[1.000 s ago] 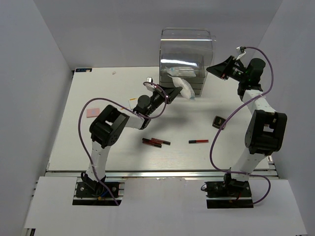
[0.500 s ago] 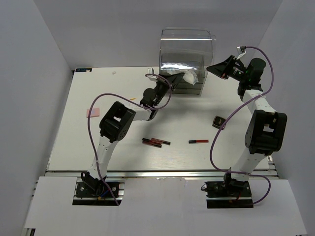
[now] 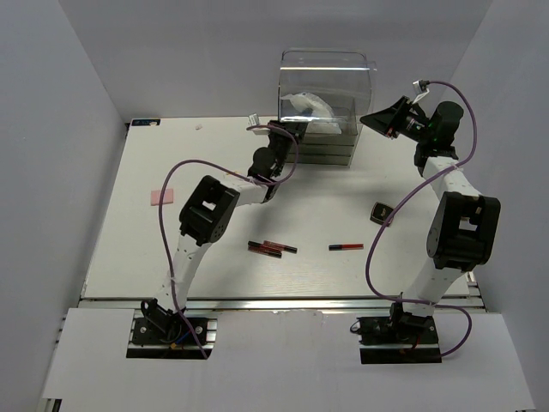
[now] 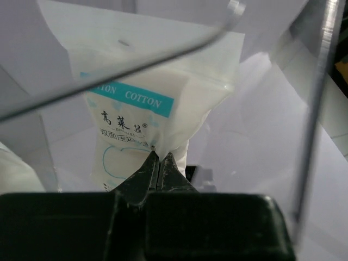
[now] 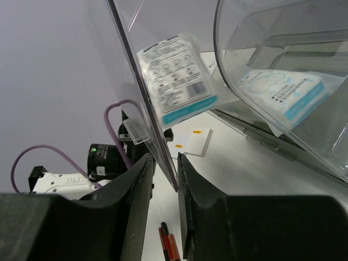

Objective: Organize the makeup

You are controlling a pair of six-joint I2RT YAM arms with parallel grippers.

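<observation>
Top external view shows us that the white-and-blue crinkly cotton packet (image 3: 306, 105) has risen from in front of the tall clear acrylic drawer box (image 3: 367, 86), where it hung a second ago, into the box's open top. We judge this packet nearly stowed, with only the release left.

Our left gripper (image 4: 158, 166) is pinched tight on the packet's lower edge, and the left arm is stretched far forward and up toward the box mouth. Our right gripper (image 5: 165, 174) is closed on the edge of the clear hinged lid (image 5: 133, 65) and holds it raised, with the right arm standing tall beside the box's right side.

A second white-and-blue packet (image 5: 283, 92) lies in the box. Out on the white table (image 3: 171, 257) we see the slim red-and-black sticks (image 3: 271, 248), the black square compact (image 3: 380, 211) and the pink square (image 3: 162, 196), all well apart from the box and not yet sorted.
</observation>
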